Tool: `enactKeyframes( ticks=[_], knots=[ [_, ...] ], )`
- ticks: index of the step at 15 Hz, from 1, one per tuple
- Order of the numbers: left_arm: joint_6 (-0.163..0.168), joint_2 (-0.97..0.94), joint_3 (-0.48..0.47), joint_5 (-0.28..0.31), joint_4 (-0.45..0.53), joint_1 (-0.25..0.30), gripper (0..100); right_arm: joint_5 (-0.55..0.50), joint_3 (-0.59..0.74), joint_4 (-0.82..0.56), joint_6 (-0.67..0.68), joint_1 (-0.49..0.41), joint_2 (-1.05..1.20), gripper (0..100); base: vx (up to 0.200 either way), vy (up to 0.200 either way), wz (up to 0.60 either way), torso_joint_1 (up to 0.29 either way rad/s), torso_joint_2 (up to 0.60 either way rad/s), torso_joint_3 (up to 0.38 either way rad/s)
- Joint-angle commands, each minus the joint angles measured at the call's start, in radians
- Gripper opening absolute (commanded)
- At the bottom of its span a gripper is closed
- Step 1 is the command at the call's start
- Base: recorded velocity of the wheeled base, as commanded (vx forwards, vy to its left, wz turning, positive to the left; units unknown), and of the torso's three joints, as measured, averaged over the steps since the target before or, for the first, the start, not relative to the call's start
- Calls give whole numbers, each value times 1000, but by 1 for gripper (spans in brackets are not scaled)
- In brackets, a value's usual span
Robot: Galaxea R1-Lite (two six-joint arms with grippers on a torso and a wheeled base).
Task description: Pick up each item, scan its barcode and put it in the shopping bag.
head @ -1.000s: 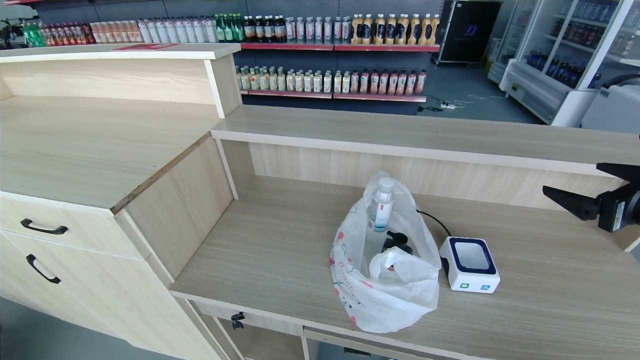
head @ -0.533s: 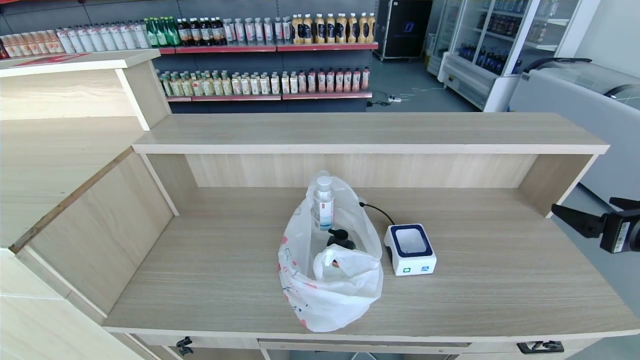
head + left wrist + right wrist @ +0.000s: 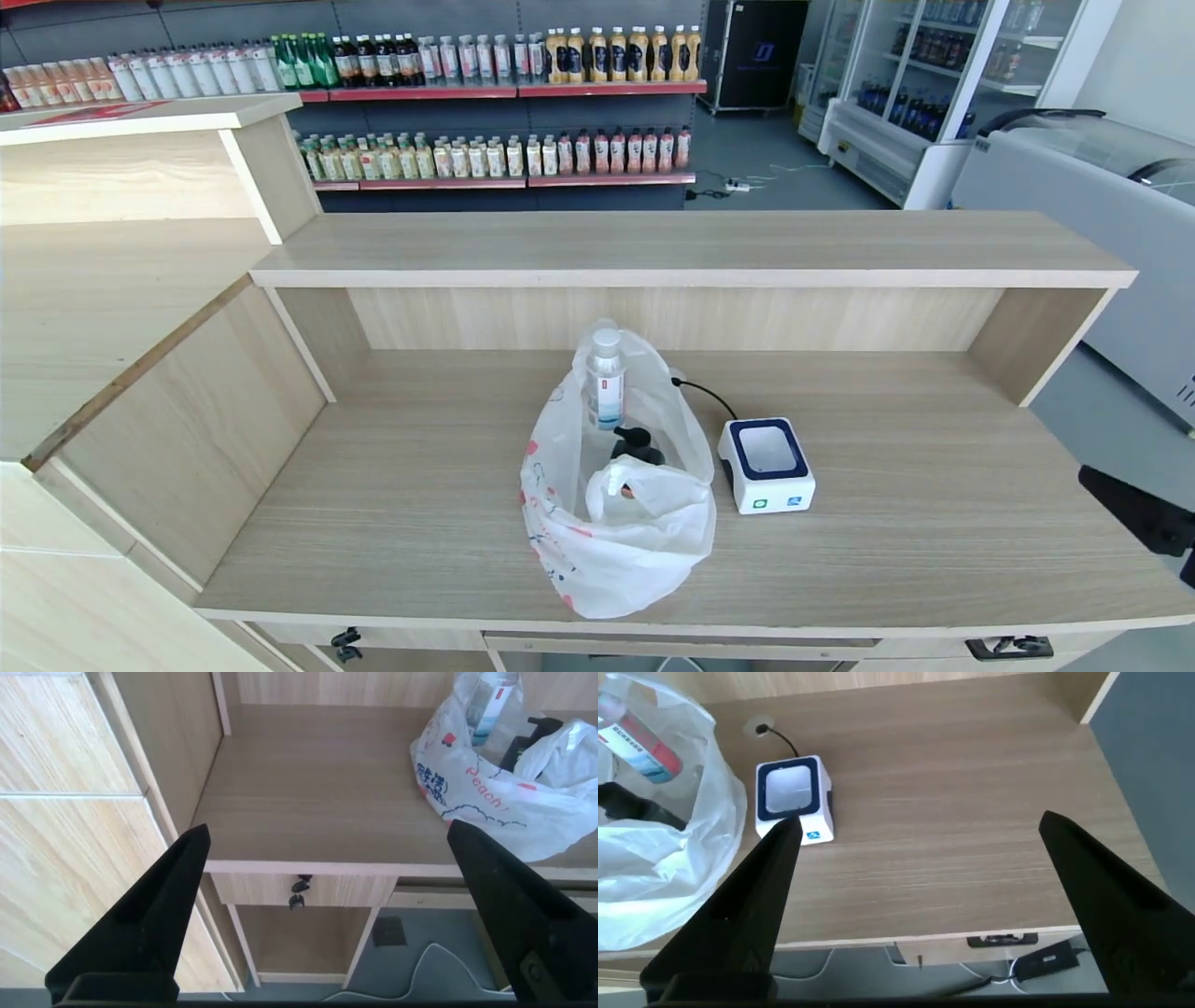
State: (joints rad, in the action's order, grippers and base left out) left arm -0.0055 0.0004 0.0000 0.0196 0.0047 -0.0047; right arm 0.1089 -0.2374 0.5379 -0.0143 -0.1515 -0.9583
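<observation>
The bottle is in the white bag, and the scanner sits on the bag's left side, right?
Not quite. The bottle is in the white bag, but the scanner sits on the bag's right side, not its left. The head view shows it.

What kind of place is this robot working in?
Most likely a small shop's checkout: shelves of bottled drinks behind, a barcode scanner beside a filled shopping bag on the wooden counter.
</observation>
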Motion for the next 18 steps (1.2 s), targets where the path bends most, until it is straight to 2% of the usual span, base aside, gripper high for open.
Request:
enactKeyframes(
  ticks=[1, 4, 7, 9, 11, 13, 15, 18],
  knots=[
    [-1, 1, 0, 0, 0, 0, 100, -5, 127, -13, 5, 15, 205, 100, 0, 0, 0, 0, 0, 0],
    [-1, 1, 0, 0, 0, 0, 100, -6, 237, -133, 4, 32, 457, 100, 0, 0, 0, 0, 0, 0],
    [-1, 1, 0, 0, 0, 0, 100, -6, 237, -391, -4, 38, 734, 100, 0, 0, 0, 0, 0, 0],
    [-1, 1, 0, 0, 0, 0, 100, -26, 237, -481, 4, 44, 823, 100, 0, 0, 0, 0, 0, 0],
    [-1, 1, 0, 0, 0, 0, 100, -40, 237, -478, -4, 70, 862, 100, 0, 0, 0, 0, 0, 0],
    [-1, 1, 0, 0, 0, 0, 100, -127, 237, -516, -7, 72, 863, 100, 0, 0, 0, 0, 0, 0],
    [-1, 1, 0, 0, 0, 0, 100, -133, 237, -544, 7, 75, 862, 100, 0, 0, 0, 0, 0, 0],
    [-1, 1, 0, 0, 0, 0, 100, -133, 237, -544, 10, 133, 918, 100, 0, 0, 0, 0, 0, 0]
  ],
)
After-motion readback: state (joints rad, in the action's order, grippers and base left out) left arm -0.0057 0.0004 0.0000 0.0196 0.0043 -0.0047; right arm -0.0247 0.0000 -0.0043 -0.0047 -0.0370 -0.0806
